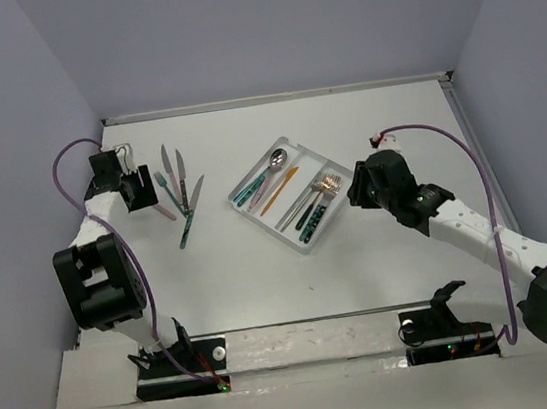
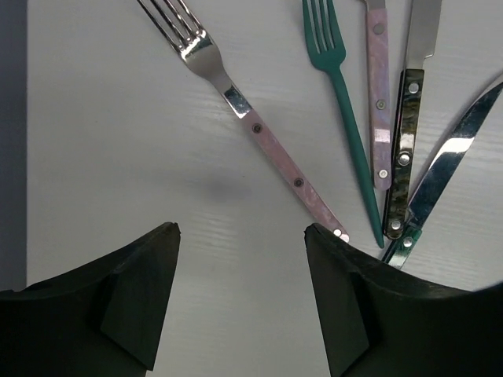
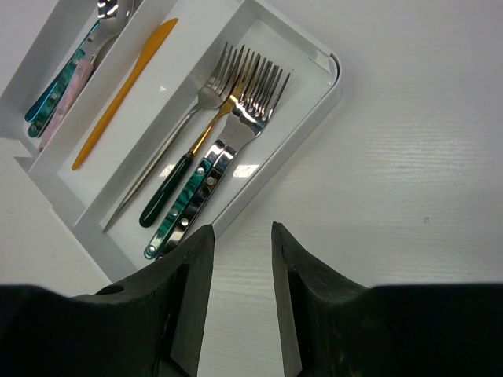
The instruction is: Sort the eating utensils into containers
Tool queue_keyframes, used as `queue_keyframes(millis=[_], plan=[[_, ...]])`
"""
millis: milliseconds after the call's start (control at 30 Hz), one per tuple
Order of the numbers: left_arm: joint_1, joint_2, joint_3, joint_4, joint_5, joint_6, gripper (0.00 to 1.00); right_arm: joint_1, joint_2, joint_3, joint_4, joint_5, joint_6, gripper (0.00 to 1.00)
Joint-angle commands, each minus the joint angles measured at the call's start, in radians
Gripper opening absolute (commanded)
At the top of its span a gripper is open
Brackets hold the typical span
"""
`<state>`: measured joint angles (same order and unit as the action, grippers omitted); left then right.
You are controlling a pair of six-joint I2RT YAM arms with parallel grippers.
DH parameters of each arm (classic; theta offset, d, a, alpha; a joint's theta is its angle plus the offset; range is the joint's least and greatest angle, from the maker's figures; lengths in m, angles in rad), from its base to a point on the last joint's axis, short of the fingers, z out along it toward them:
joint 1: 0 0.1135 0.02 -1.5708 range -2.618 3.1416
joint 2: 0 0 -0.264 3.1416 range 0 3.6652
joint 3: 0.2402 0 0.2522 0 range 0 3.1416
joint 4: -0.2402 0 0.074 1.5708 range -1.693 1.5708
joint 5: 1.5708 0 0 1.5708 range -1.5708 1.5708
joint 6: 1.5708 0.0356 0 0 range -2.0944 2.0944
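Left gripper [image 2: 240, 236] is spread wide and empty, hovering over the loose utensils [image 1: 179, 192]. They lie on the table [image 1: 265, 296] at 9 o'clock from the tray [image 3: 333, 75], well apart from it. Right gripper [image 3: 241, 232] is down to a narrow gap with nothing in it, parked just off the tray's near edge.

Risks, my read:
- In the left wrist view the handles fan in to one spot at 4 o'clock, right by that side's finger [image 2: 338, 298]. The pink-handled fork [image 2: 271, 149] ends just beside the teal fork [image 2: 339, 86] and the dark-handled knife [image 2: 405, 141]. Closing there could grab two, or flick a neighbour.
- The utensils lie flat on the table, so the pads may scrape or skid off the thin handle.
- A grip at the handle end leaves the tines heavy. The fork could swing and clip the tray wall on the drop.
- Wrong slot: the forks [image 3: 244, 86] sit in the compartment nearest the right gripper, and the orange knife [image 3: 126, 90] in the middle one.

Orientation: in the left wrist view the pink-handled fork's long axis runs 11 to 5 o'clock, tines at 11 and handle end at 5. In the top view the tray compartments run roughly 1 to 7 o'clock, with the forks' tines at 1.
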<state>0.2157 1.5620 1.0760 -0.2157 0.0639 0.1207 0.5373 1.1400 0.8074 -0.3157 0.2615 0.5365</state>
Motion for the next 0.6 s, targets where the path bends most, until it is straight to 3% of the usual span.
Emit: queue_keyframes(millis=[0, 133, 567], plan=[[-0.004, 0.085, 0.044, 0.003, 0.019, -0.03, 0.77, 0.0, 0.004, 0.019, 0.067, -0.015, -0.055, 0.41], [-0.006, 0.18, 0.081, 0.01, 0.022, -0.061, 0.77, 0.0, 0.012, 0.004, 0.086, -0.011, -0.073, 0.41], [-0.041, 0.262, 0.081, 0.073, -0.033, -0.087, 0.78, 0.0, 0.086, -0.02, 0.136, -0.011, -0.109, 0.41]])
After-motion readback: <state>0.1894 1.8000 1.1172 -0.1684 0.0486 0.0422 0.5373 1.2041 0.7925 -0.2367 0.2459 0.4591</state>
